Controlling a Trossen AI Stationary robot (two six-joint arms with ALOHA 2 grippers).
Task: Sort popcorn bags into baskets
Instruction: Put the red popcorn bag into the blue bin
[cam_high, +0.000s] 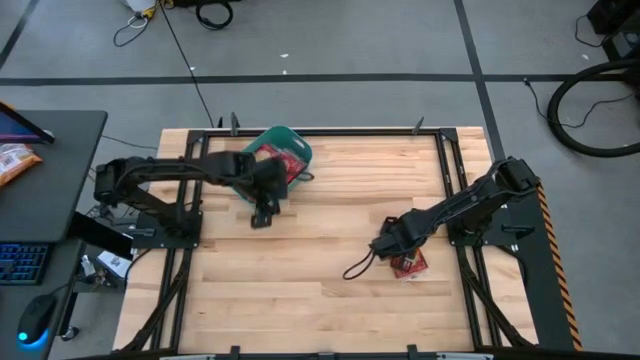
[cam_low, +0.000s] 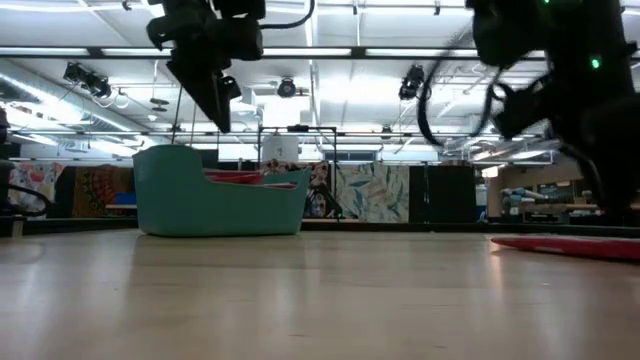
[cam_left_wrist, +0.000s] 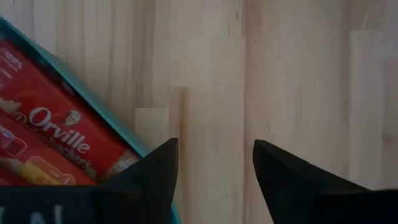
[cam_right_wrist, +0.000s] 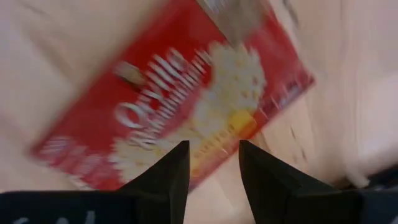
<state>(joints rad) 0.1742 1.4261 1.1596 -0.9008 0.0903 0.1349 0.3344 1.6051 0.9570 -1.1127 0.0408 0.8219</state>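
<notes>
The teal basket (cam_high: 296, 146) stands near the table's far edge, left of centre, and is seen side-on in the low view (cam_low: 220, 205). Red popcorn bags (cam_high: 279, 158) lie in it, and my left wrist view shows them (cam_left_wrist: 50, 130) inside the rim (cam_left_wrist: 93, 102). My left gripper (cam_high: 262, 214) (cam_left_wrist: 214, 146) is open, pointing down over bare wood just on the near side of the basket. One more red popcorn bag (cam_high: 409, 264) (cam_right_wrist: 186, 93) lies flat on the table toward the right. My right gripper (cam_high: 385, 243) (cam_right_wrist: 213, 146) is open over it, fingers above its lower edge.
A black cable (cam_high: 355, 268) loop hangs from my right gripper above the wood left of the lone bag. An orange snack bag (cam_high: 15, 160) lies on the dark side desk, off the table's left. Metal frame rails run along the table's edges. Bare wood spans the middle and near part of the table.
</notes>
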